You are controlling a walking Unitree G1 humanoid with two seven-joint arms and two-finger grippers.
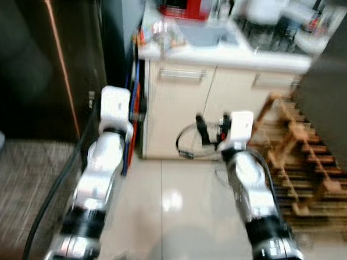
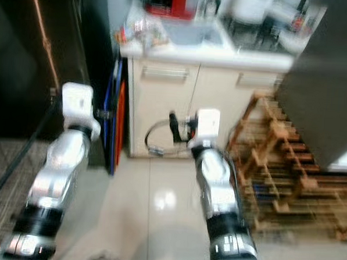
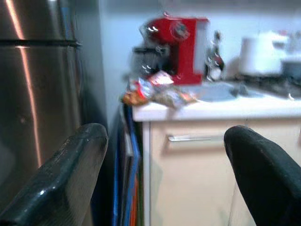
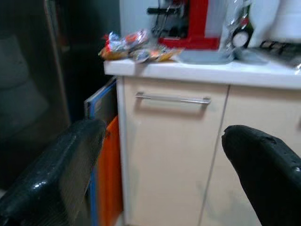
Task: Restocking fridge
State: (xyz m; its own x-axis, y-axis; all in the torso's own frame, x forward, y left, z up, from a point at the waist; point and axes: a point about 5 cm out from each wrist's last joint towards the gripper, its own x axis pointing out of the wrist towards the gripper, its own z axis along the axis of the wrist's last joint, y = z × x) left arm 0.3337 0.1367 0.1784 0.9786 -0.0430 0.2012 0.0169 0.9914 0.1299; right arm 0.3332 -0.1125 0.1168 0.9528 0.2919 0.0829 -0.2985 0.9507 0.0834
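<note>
Blur is hampering us: both grippers, left (image 3: pixel 164 179) and right (image 4: pixel 160 174), are hanging wide open and empty; snack packets (image 4: pixel 131 47) are sitting on the counter (image 4: pixel 211 70) beside the fridge (image 3: pixel 37 94), risking a misjudged reach

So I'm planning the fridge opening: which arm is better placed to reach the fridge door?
Probably the left. The fridge stands on the robot's left, directly beside the left gripper, which is open and empty. The right gripper, also open, faces the cream cabinet.

I see a cream cabinet (image 1: pixel 180 107), a red coffee machine (image 3: pixel 181 47), a dark steel fridge (image 3: pixel 37 94), pale glossy floor tiles (image 1: pixel 169 211), and blue and orange boards (image 4: pixel 106 155).
</note>
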